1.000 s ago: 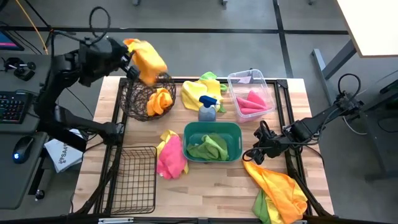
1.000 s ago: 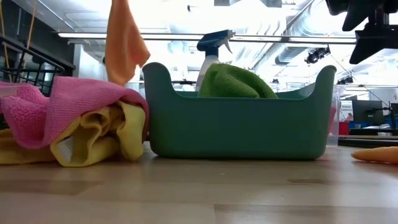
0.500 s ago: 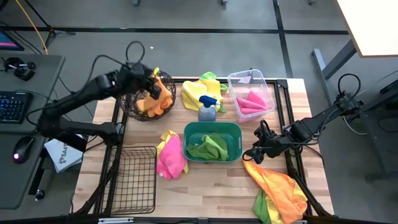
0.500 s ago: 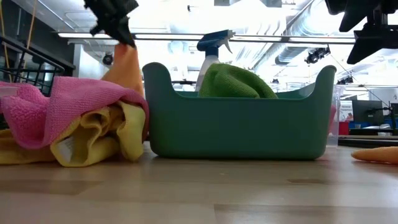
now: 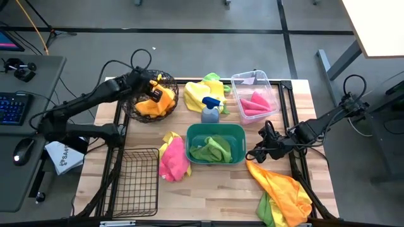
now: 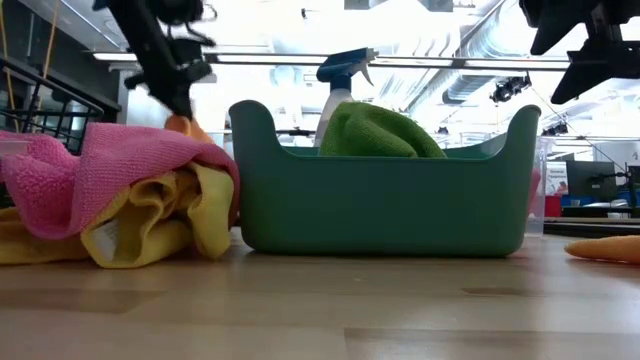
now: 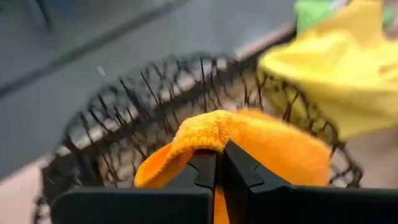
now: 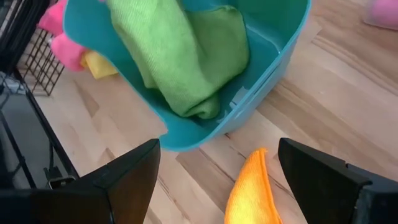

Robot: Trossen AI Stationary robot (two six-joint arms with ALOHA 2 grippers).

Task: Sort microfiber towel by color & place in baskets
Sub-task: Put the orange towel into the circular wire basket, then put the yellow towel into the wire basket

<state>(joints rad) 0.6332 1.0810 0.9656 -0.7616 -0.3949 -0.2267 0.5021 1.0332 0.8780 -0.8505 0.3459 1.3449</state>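
Left gripper (image 5: 153, 92), still pinching the orange towel (image 5: 156, 101), has swung down into the round wire basket (image 5: 134, 104). Only letting go remains for this cloth; the right gripper (image 5: 260, 151) waits wide beside the teal tub (image 5: 214, 129)

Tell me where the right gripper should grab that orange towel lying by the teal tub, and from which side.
Grab the orange towel at its raised, bunched end nearest the teal tub, coming straight down from above. It lies loosely spread on the table, so the flat parts likely offer little to pinch. The right gripper, open, already hovers by that end.
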